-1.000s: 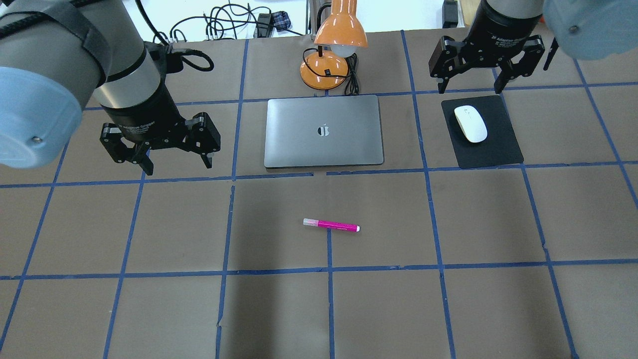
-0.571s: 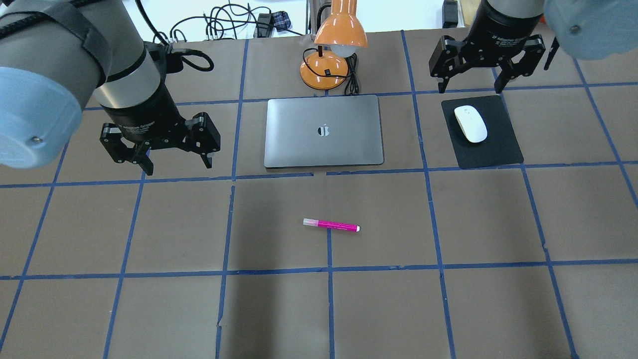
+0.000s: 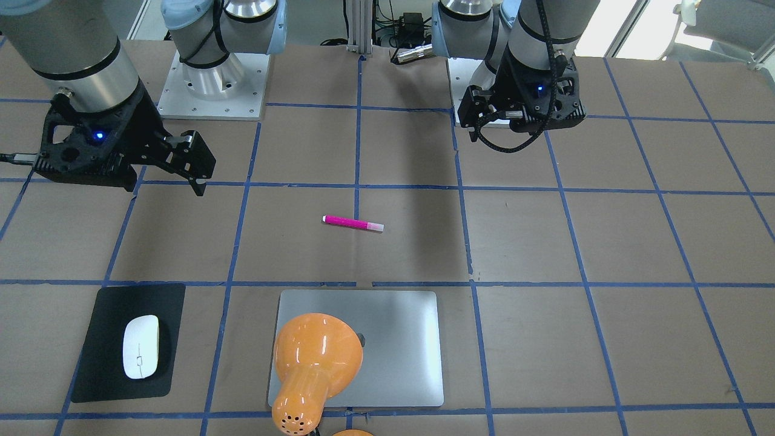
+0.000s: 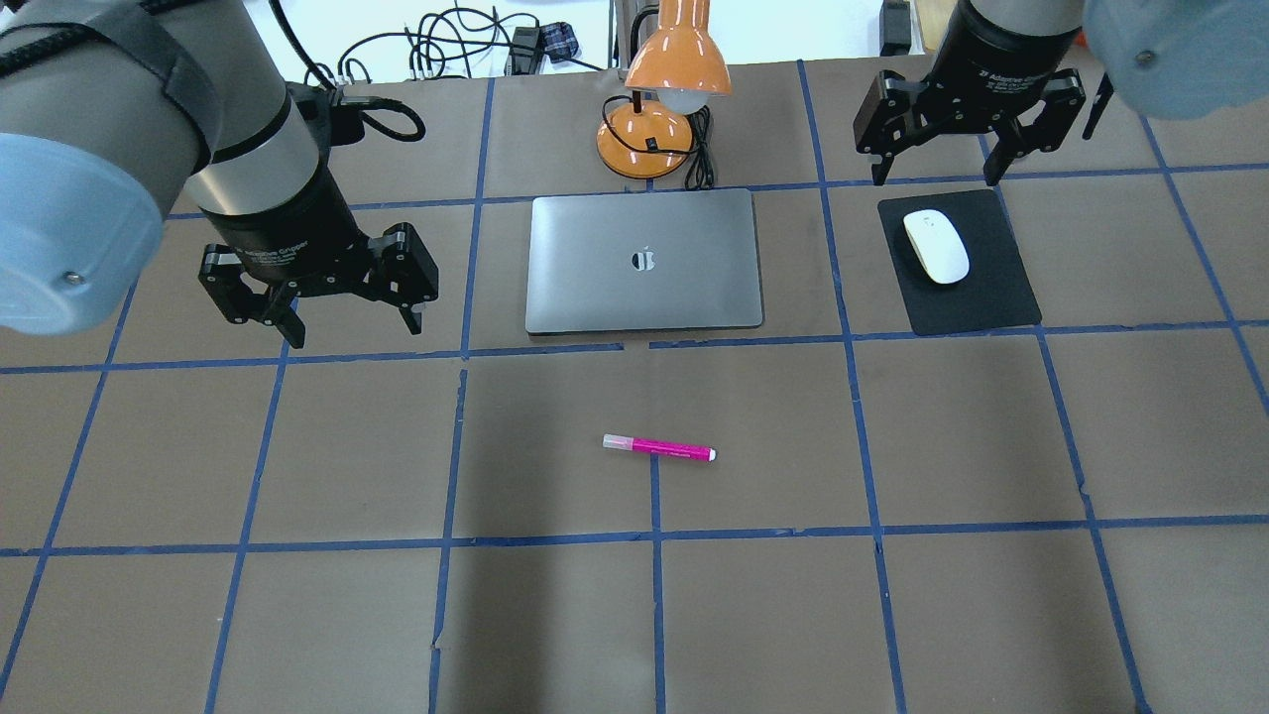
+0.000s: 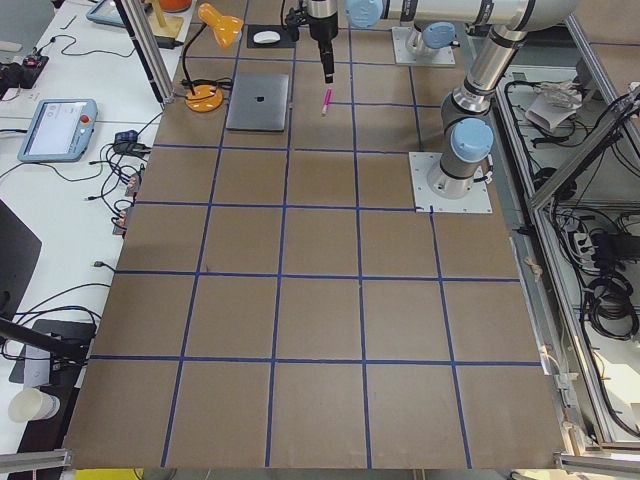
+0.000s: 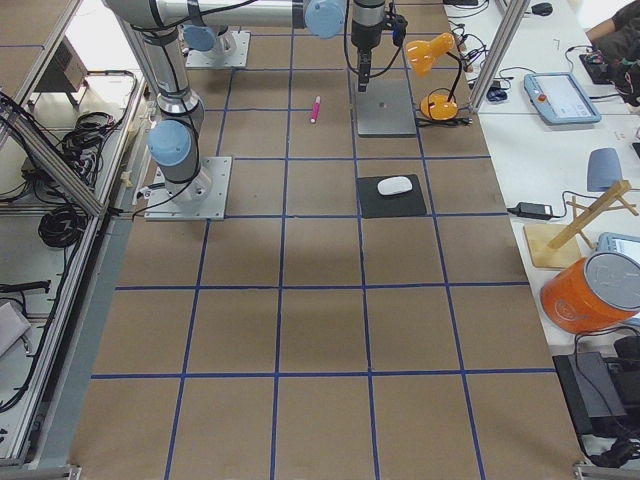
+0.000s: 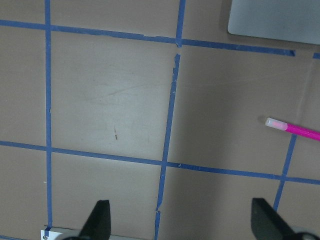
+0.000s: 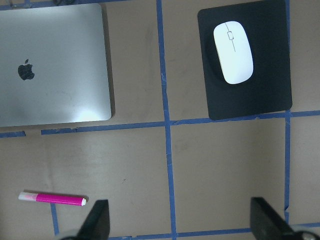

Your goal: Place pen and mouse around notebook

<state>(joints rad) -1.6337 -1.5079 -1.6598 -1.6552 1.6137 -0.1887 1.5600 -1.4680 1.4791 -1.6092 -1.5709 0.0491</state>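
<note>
The magenta pen lies flat on the brown table, nearer me than the closed silver notebook. To the notebook's right, the white mouse rests on a black mat. My left gripper hovers open and empty to the left of the notebook. My right gripper hangs open and empty nearer me than the mouse. The left wrist view shows the pen at its right edge and a corner of the notebook. In the right wrist view I see the mouse, notebook and pen.
An orange desk lamp with a black cord stands just behind the notebook, and in the front-facing view its shade covers part of the lid. Blue tape lines grid the table. Cables lie beyond the far edge.
My right gripper has not moved. The left gripper, pen, mouse and notebook have stayed in place.
</note>
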